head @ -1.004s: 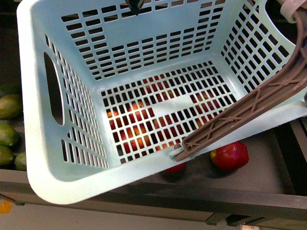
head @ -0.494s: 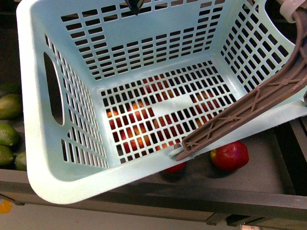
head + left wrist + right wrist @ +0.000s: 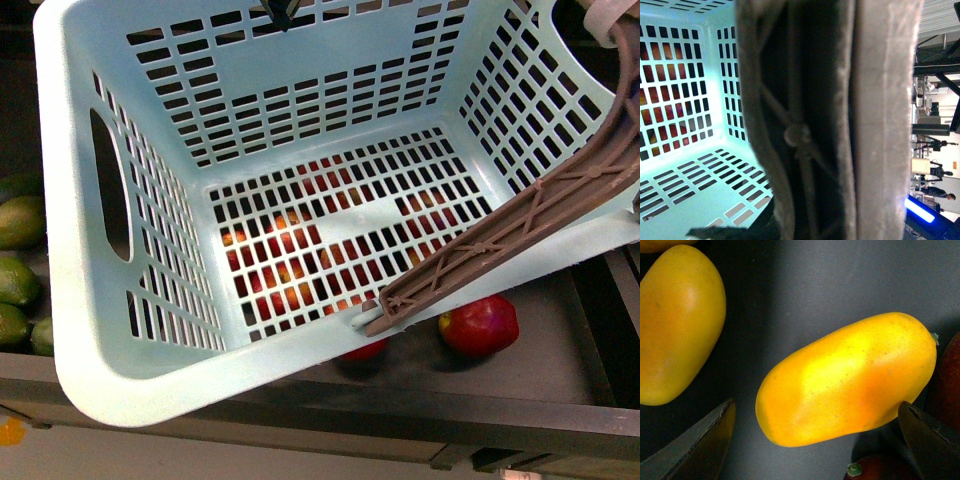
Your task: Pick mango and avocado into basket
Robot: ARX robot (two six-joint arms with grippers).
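Fruit first: the mango lies on its side on the dark worktop, between the spread-apart jaws of the right gripper, which touches nothing. The wrist view alone does not show which part of the worktop this is. A good grasp would come straight down and close across the narrow middle. It should close gently, since the smooth, rounded skin could slip. It should also stay clear of the second mango and the dark red fruit near the stem end.

The basket hangs tilted above the front edge and holds nothing. The red fruit lies beneath it. Its handle fills the left wrist view, so I cannot tell how the left gripper stands. Green fruit at the left edge may include the avocado.
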